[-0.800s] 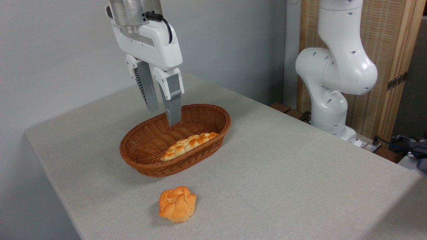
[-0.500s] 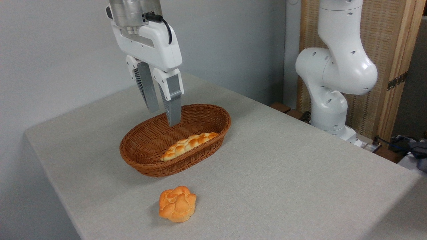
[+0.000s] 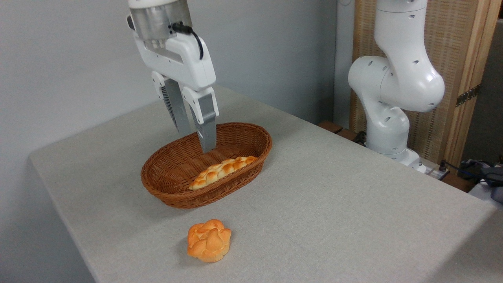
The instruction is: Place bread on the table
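Pincer (image 3: pixel 195 142) is fully open and empty. Grip the bread (image 3: pixel 222 170) across its middle; it looks light and soft.

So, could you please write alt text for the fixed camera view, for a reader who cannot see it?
A robot hand, fingers wide apart and empty, hangs over a brown wicker basket holding a braided loaf. The basket sits on a cloth-covered table, with a small round bun in front of it.
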